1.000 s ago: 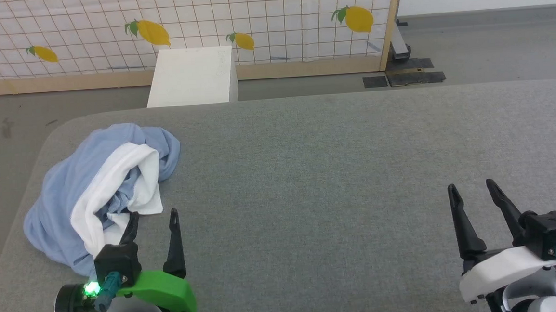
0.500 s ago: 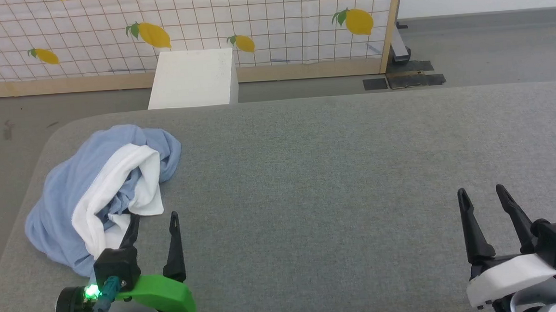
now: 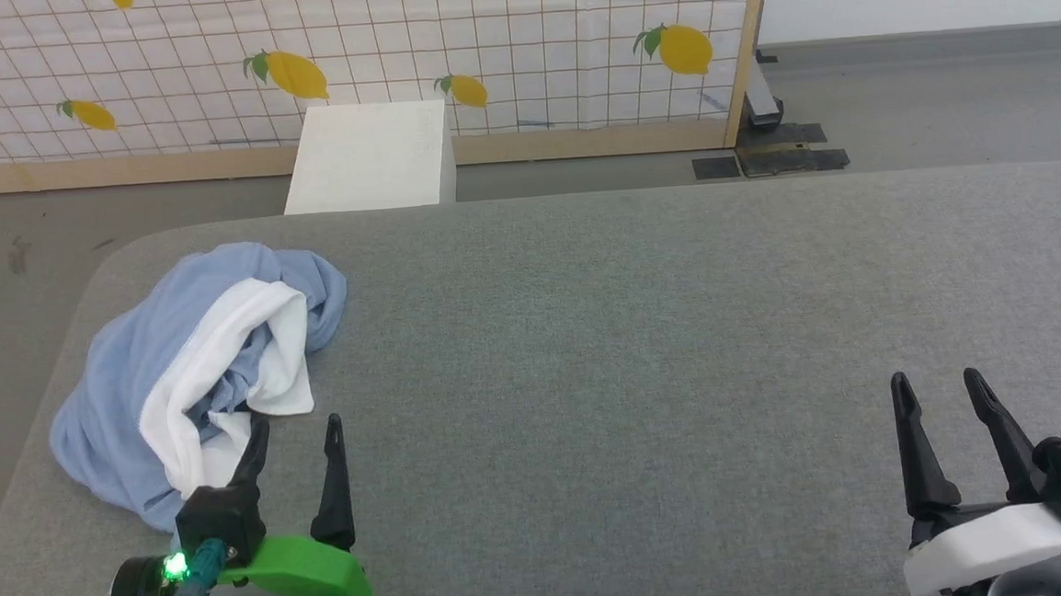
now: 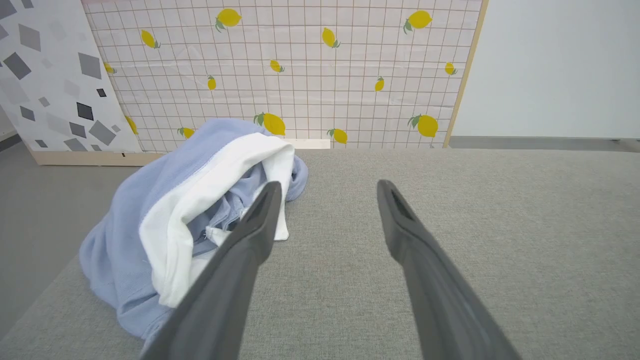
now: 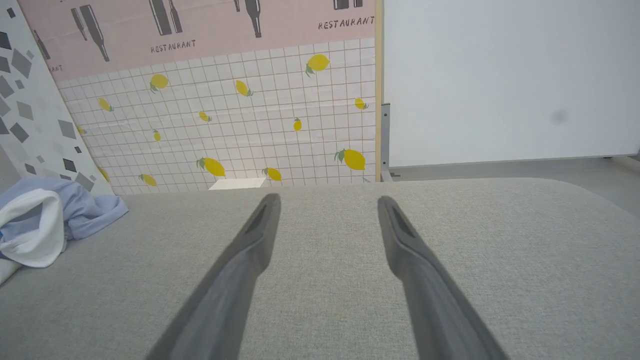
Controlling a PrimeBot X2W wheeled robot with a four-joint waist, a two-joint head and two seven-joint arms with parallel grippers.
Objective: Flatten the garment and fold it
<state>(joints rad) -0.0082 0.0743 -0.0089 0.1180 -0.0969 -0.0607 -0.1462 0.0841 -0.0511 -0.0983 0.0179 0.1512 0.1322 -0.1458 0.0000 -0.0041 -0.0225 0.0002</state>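
The right gripper (image 3: 932, 377) has drawn back; it and left gripper (image 3: 297, 423), jaws released, hover over cushion (image 3: 634, 328) by lemon-print wall (image 3: 495, 24).

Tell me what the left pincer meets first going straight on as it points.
Probably the garment: one finger of the left pincer lines up with its white fold; the other faces bare grey surface.

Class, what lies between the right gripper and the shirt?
Bare grey padded surface, as the head view shows; the open left gripper stands by the near edge of the shirt.
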